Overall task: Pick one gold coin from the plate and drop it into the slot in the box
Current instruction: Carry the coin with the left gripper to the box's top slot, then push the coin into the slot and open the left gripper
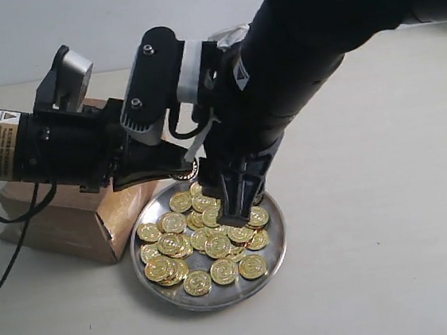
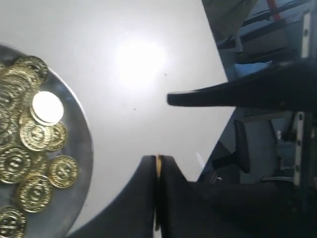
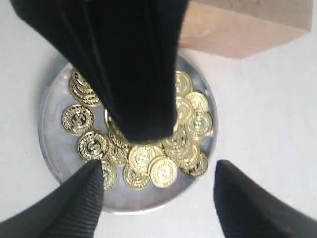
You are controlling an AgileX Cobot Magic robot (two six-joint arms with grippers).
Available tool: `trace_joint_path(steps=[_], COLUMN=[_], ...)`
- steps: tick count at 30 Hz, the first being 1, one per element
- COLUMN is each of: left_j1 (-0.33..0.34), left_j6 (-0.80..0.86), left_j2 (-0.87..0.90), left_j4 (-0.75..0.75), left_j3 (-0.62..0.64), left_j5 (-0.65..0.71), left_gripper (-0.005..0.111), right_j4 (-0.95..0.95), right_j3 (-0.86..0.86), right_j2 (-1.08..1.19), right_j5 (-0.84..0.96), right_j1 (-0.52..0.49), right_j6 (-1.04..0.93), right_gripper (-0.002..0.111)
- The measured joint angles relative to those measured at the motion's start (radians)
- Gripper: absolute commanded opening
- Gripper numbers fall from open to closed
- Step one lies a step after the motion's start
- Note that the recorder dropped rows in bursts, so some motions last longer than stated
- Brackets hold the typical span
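Observation:
The silver plate (image 1: 275, 264) lies beside the brown cardboard box (image 1: 61, 220) and holds several gold coins (image 1: 216, 244). My left gripper (image 2: 158, 161) is shut on a gold coin, whose thin edge shows between its fingers. In the exterior view the left gripper (image 1: 194, 170) reaches from over the box to the plate's far rim. My right gripper (image 3: 158, 194) hangs open above the plate (image 3: 54, 144), nothing between its fingers (image 3: 86, 201). It points down at the coins from the upper right, the right gripper (image 1: 234, 206). The left arm hides the box top, so the slot is out of view.
A black cable (image 1: 9, 254) trails over the table left of the box. The two arms cross closely above the plate; the left gripper (image 3: 138, 74) fills the upper right wrist view. The box corner (image 3: 237, 25) sits just beyond the plate.

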Motion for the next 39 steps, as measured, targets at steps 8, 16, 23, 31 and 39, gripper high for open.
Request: trace_joint_path(steps=[8,16,23,31,39], left_j1=[0.000,0.000,0.000,0.000,0.000], left_j6=[-0.029,0.100,0.293,0.303,0.306], left_j2=[-0.100,-0.176,-0.146,-0.029,0.017], left_j4=[0.123,0.125,0.125,0.125,0.125], left_j3=[-0.074,-0.087,-0.017,-0.004,-0.019], left_j5=[0.260,0.689,0.852,0.868,0.885], left_gripper=[0.000,0.000,0.000,0.000,0.000], right_j4=[-0.061,-0.061,-0.061,-0.057,-0.057], right_j3=[0.003,0.136,0.141,0.141,0.141], right_j2=[-0.054,-0.083,-0.083,-0.083,-0.083], right_j5=[0.121,0.128,0.115,0.105,0.103], right_j1=[0.000,0.000,0.000,0.000,0.000], right_j6=[0.263,0.320,0.324,0.338,0.338], right_gripper=[0.000,0.000,0.000,0.000,0.000])
